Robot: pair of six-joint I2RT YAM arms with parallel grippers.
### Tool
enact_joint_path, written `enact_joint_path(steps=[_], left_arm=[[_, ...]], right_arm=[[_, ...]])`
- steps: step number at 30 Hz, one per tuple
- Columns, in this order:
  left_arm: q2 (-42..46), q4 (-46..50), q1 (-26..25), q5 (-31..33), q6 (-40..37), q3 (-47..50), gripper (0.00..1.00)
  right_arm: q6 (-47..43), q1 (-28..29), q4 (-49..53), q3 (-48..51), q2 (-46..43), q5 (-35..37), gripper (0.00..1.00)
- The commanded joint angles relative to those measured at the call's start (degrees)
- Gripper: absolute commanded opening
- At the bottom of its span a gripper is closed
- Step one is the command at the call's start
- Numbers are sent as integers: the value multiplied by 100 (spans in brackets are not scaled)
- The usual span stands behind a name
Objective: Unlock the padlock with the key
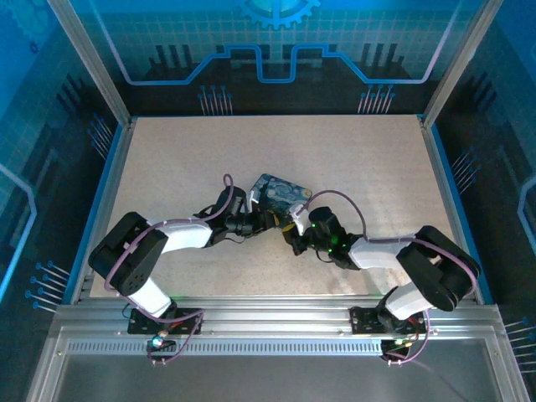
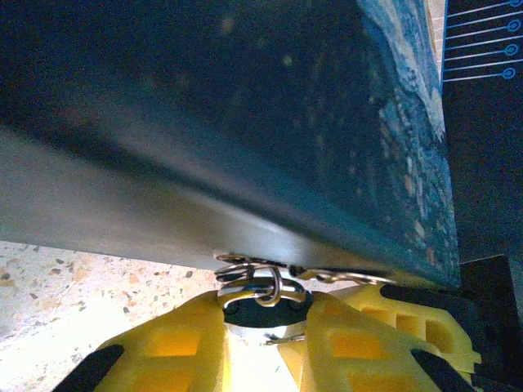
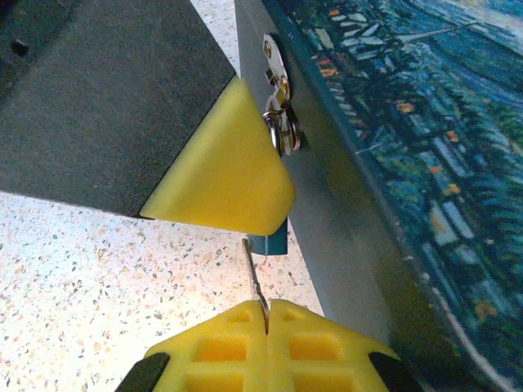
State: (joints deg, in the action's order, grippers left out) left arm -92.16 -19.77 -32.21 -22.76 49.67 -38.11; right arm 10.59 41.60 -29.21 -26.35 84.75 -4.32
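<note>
Padlock hangs on the near side wall of the blue painted tin, which lies about mid-counter, and both arms crowd in on it.

From the left, the left arm stretches low across the counter toward the tin. The left hand at its end is closed on the padlock. From its own wrist camera, the small dark body sits pinched between the two yellow fingertips. The silvery rings of shackle and clasp are bunched just above, right against the lower edge of the tin's wall.

Seen from the other side, one of those yellow fingers covers most of the lock. A small bluish corner of the body pokes out below it, beside the tin's grey wall. A little metal clasp plate is fixed to that wall just above the rings.

Close by the lock's body stands the key, a thin dark sliver pointing up at it. Its tip is just to the side of the body's lower corner, not inside the keyhole.

The right hand is clamped on the key's lower end, fingers pressed together with the sliver between them. The right arm runs back to the right, its base at the counter's near edge.
</note>
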Motion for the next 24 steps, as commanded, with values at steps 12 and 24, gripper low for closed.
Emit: enact_joint_path(steps=[12, 24], left_arm=[[218, 29, -60, -70, 111, -83, 22], [267, 75, -71, -56, 98, -66, 22]], right_arm=[[-53, 32, 143, 165, -133, 384, 0], [-45, 40, 42, 43, -77, 253, 0]])
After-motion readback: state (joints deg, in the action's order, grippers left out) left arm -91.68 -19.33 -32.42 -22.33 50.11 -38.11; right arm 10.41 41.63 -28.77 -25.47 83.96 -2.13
